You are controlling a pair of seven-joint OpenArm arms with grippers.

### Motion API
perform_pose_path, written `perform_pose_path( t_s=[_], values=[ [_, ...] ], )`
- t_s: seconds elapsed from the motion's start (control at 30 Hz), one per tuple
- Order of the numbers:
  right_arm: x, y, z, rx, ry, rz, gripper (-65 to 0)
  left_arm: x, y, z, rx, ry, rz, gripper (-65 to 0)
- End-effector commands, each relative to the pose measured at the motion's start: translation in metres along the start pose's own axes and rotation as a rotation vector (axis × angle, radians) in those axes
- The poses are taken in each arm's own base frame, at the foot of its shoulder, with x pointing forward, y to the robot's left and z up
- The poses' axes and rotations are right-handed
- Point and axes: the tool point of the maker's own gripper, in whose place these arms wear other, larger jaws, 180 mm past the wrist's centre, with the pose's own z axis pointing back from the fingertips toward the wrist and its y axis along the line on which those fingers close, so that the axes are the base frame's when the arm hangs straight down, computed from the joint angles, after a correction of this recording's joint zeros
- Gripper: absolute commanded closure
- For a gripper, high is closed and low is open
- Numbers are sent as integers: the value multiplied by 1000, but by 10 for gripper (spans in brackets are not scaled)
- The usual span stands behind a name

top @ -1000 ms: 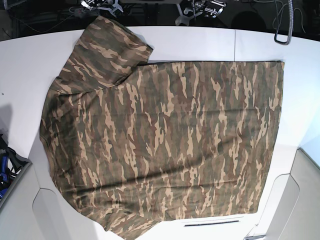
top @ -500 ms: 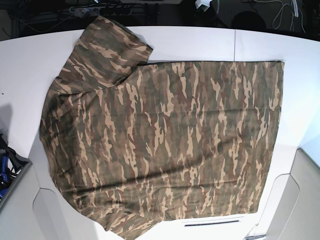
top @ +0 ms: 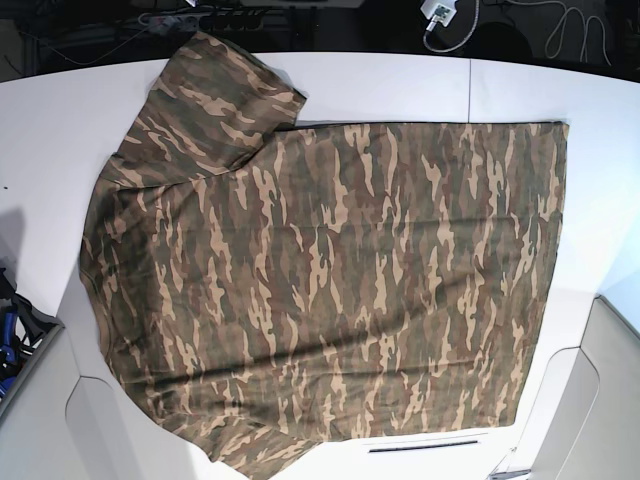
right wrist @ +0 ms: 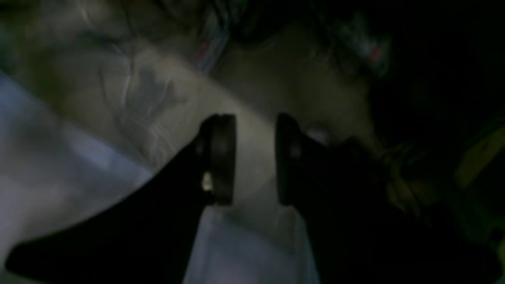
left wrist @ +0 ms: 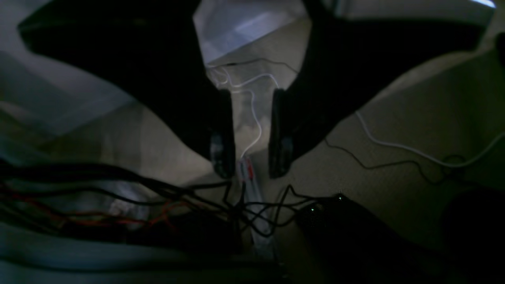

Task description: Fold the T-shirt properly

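The T-shirt (top: 330, 290) lies spread flat on the white table (top: 50, 150) in the base view, camouflage side up, one short sleeve (top: 215, 95) reaching the far left corner. Only the gripper tips show at the top edge of the base view. In the left wrist view my left gripper (left wrist: 251, 170) hangs open over a dim floor with nothing between its dark fingers (left wrist: 221, 150). In the right wrist view my right gripper (right wrist: 255, 126) is also open and holds nothing, over a blurred pale surface. The T-shirt is out of view in both wrist views.
Tangled black and red cables (left wrist: 118, 197) and a white cord (left wrist: 394, 146) lie below the left gripper. The right gripper's tip shows past the table's far edge. A dark object with blue parts (top: 12, 335) sits at the table's left edge.
The arm parts at the top edge of the base view a second ago have mostly left the view. The T-shirt has not moved.
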Motion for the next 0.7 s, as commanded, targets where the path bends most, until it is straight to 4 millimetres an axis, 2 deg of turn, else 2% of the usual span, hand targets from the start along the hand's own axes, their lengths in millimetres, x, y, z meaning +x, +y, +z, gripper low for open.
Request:
perform_pose_path(
  t_s=[0.0, 0.1, 0.23, 0.37, 0.5, 0.6, 0.67],
  values=[
    [10, 4, 12, 11, -47, -4, -172, 4, 1, 11, 8, -22, -4, -181],
    [45, 0, 41, 2, -173, -36, -172, 23, 7, 35, 47, -84, -27, -181],
    [89, -17, 83, -34, -324, -60, -172, 51, 17, 64, 106, -149, -65, -181],
    [120, -39, 124, -95, -460, -82, -172, 75, 26, 89, 129, -200, -36, -181],
    [132, -69, 151, -158, -542, -135, -187, 97, 42, 114, 179, -278, -15, -186],
    [131, -94, 161, -205, -568, -194, -269, 111, 56, 133, 219, -343, 5, -286],
    [127, -112, 167, -239, -580, -242, -299, 119, 65, 143, 235, -388, 30, -343]
  ],
)
